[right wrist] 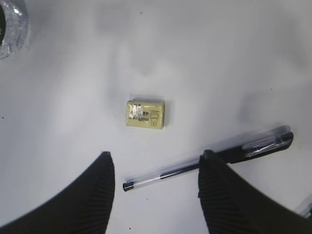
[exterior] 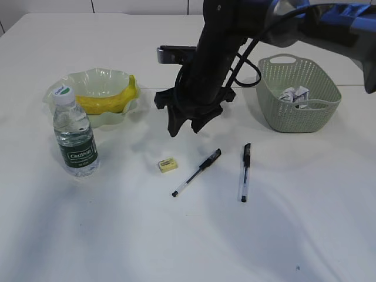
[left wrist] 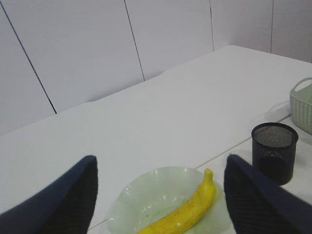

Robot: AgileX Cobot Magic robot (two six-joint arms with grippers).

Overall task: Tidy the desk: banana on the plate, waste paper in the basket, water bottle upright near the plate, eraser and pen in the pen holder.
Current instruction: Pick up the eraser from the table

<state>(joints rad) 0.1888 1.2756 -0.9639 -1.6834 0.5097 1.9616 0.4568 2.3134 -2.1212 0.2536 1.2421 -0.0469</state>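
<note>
The banana point(exterior: 106, 101) lies in the pale green plate point(exterior: 94, 79); the left wrist view shows the banana point(left wrist: 185, 212) and plate point(left wrist: 146, 195) too. The water bottle point(exterior: 75, 135) stands upright just in front of the plate. The yellow eraser point(exterior: 167, 165) and two pens point(exterior: 198, 172) point(exterior: 245, 171) lie on the table. Crumpled paper point(exterior: 294, 94) is in the green basket point(exterior: 276, 111). My right gripper point(exterior: 185, 126) is open and empty above the eraser point(right wrist: 146, 113) and pen point(right wrist: 209, 163). My left gripper point(left wrist: 160, 161) is open and empty, facing the plate. The black mesh pen holder point(left wrist: 274, 152) stands right of the plate.
In the exterior view the right arm hides the pen holder. The basket's rim point(left wrist: 302, 105) shows at the right edge of the left wrist view. The bottle's base end point(right wrist: 12, 24) is at the top left of the right wrist view.
</note>
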